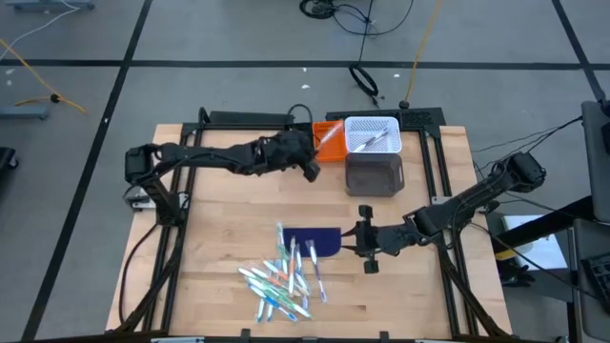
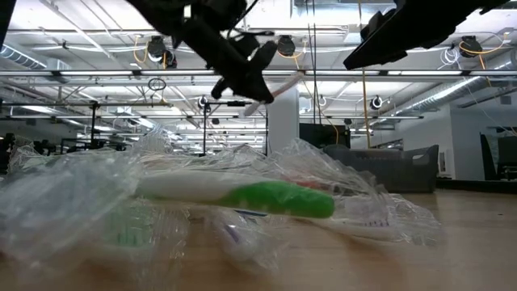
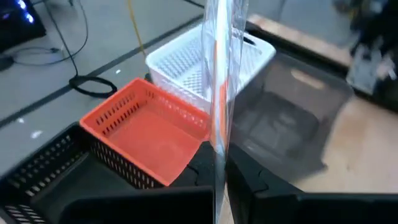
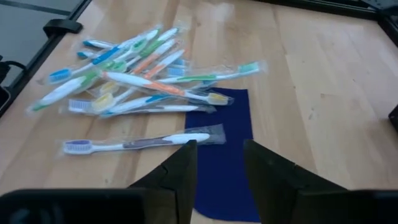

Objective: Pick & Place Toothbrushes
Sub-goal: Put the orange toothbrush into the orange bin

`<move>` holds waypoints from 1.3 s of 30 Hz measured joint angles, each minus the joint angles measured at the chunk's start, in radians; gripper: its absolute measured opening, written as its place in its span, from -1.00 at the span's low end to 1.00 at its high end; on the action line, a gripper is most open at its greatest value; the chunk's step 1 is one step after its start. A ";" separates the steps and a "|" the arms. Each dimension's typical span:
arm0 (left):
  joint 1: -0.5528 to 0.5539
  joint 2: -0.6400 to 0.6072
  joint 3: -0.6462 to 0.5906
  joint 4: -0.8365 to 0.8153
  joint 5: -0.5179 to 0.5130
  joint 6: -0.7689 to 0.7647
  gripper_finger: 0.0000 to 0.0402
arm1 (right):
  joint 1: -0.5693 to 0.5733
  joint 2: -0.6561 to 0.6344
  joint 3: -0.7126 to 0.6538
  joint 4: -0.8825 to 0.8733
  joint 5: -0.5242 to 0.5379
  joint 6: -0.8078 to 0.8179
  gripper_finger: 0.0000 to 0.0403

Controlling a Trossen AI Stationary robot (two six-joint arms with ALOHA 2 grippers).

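My left gripper (image 1: pixel 313 162) is at the far side of the table, beside the orange bin (image 1: pixel 329 145), and is shut on an orange-and-white toothbrush in a clear wrapper (image 3: pixel 219 93). The toothbrush sticks out over the bin. It also shows in the low view (image 2: pixel 279 87), high above the table. A pile of wrapped toothbrushes (image 1: pixel 284 276) lies on the wood near the front edge, partly on a dark blue mat (image 1: pixel 316 242). My right gripper (image 4: pixel 219 165) is open and empty, well above the mat's right end. My left gripper pinches the wrapped toothbrush (image 3: pixel 217 163) between its two fingers. The toothbrush runs on past the fingertips along the line of the fingers, toward the bins. It is lifted clear of the table and hangs over the orange bin's rim.
A white bin (image 1: pixel 372 133) holding some toothbrushes stands to the right of the orange bin. A grey bin (image 1: pixel 374 173) stands in front of the white one. A purple-and-white toothbrush (image 4: pixel 143 143) lies alone next to the mat. Black frame rails run along the table's far edge and sides.
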 joint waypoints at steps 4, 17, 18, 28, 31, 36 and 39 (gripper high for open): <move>0.037 0.000 -0.112 0.253 0.002 -0.119 -0.98 | 0.003 0.000 0.000 0.001 0.000 -0.001 -0.42; 0.074 0.260 0.030 0.425 -0.022 -0.236 -0.98 | 0.002 0.000 0.000 0.001 0.029 -0.018 -0.44; 0.080 0.277 0.062 0.383 -0.037 -0.230 -0.98 | 0.003 0.000 0.000 0.001 0.027 -0.015 -0.44; 0.115 0.400 0.205 0.276 -0.101 -0.308 -0.98 | 0.024 0.000 0.000 -0.007 0.026 -0.004 -0.46; 0.106 0.402 0.215 0.271 -0.149 -0.294 -0.98 | 0.024 0.000 0.000 -0.007 0.025 -0.011 -0.48; 0.101 0.400 0.217 0.247 -0.185 -0.294 -0.96 | 0.024 0.000 -0.001 -0.006 0.025 -0.018 -0.49; 0.102 0.400 0.217 0.256 -0.192 -0.303 -0.98 | 0.024 0.000 0.000 -0.006 0.025 -0.019 -0.49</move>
